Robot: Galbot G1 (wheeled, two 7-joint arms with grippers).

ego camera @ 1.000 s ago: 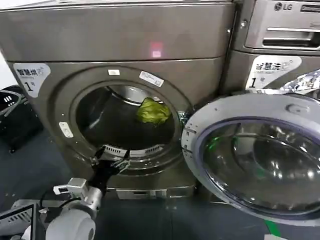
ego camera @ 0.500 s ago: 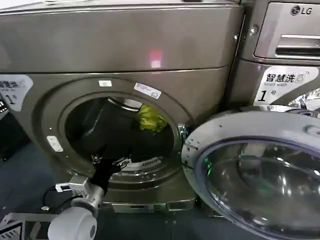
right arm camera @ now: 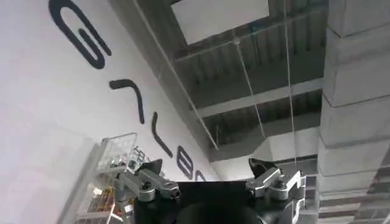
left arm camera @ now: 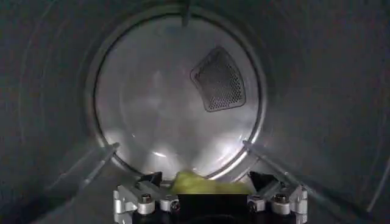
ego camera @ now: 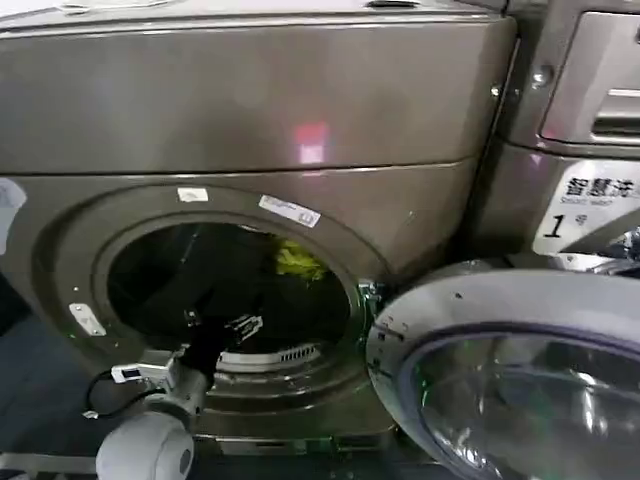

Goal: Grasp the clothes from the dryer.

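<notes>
Dryer (ego camera: 250,110), large grey-bronze front-loader with a round porthole and metal drum, fills most of the head view; small red light (ego camera: 311,142) at upper centre of its front panel, white stickers along the porthole ring. Round door (ego camera: 510,380) with glass window is swung open at lower right of frame. Neighbouring grey machine (ego camera: 580,100) with a white "1" label sits at the right edge.

Clothes: one yellow-green crumpled garment (ego camera: 298,260) lying deep in the drum, seen right of centre in the porthole opening. In the left wrist view the same garment (left arm camera: 195,181) sits at bottom centre, on the drum floor in front of the shiny round back wall (left arm camera: 164,103) with its dark mesh vent (left arm camera: 219,79).

Left pincer (ego camera: 222,325) is at the lower lip of the porthole, just inside the opening, arm coming up from the lower left of the head view. Its fingers (left arm camera: 149,179) are spread, one each side of the garment as the wrist camera frames it, nothing between them; garment looks farther in, not touching, though exact gap can't be judged.

Right pincer (right arm camera: 210,170) is away from the dryer, pointing up at a white wall with dark lettering and a ceiling with beams; fingers spread, holding nothing.
</notes>
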